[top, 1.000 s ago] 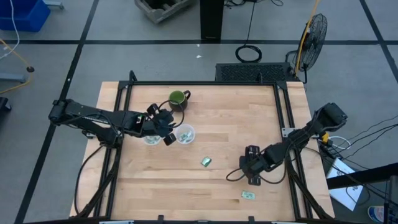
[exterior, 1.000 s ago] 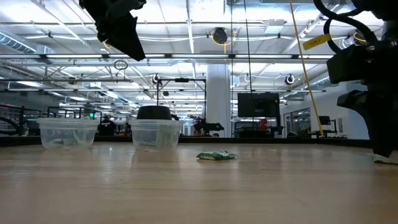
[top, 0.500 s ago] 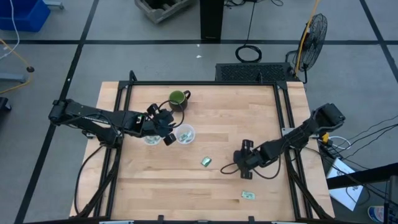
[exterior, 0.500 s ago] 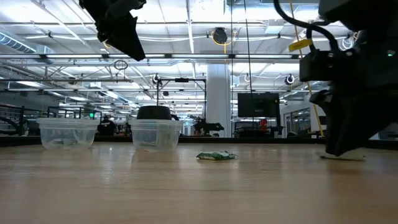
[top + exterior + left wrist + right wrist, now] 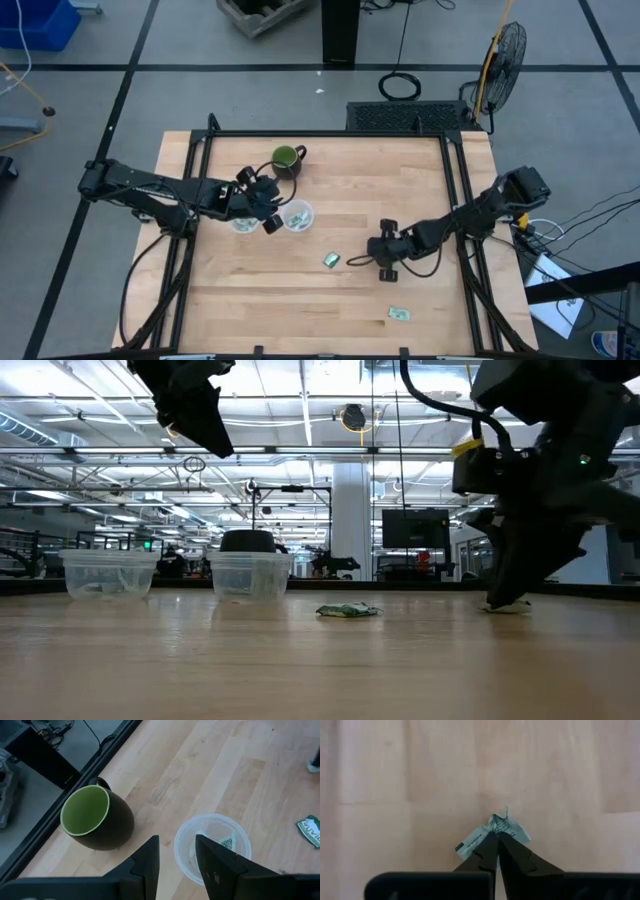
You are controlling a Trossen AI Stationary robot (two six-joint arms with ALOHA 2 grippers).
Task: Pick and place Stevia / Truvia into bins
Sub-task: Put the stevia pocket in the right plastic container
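Observation:
Two clear cups, the bins (image 5: 243,222) (image 5: 297,215), stand left of centre, with a dark green mug (image 5: 286,160) behind them. My left gripper (image 5: 175,865) hovers open above the cups; the one below it (image 5: 212,847) holds a sachet (image 5: 228,841). One Truvia sachet (image 5: 331,260) lies flat mid-table, another (image 5: 399,313) near the front edge. My right gripper (image 5: 385,250) is low over the table, right of the middle sachet, shut on a third, crumpled sachet (image 5: 495,827). My right gripper pinches the near edge of the crumpled sachet (image 5: 490,836) between its two fingertips, which slant down onto it from the table's right. The paper bunches up beyond the tips. In the low view the sachet (image 5: 508,606) sits at table-top height under the fingers; whether it is lifted clear I cannot tell.
Bare wood lies between my right gripper and the cups, broken only by the middle sachet (image 5: 348,610). The black frame rails (image 5: 460,200) run along the table's left and right sides.
My right gripper has travelled toward the table's left and far side, staying low, and has shut its fingers. The sachet under it has come along with it at table height and is now pinched and crumpled.

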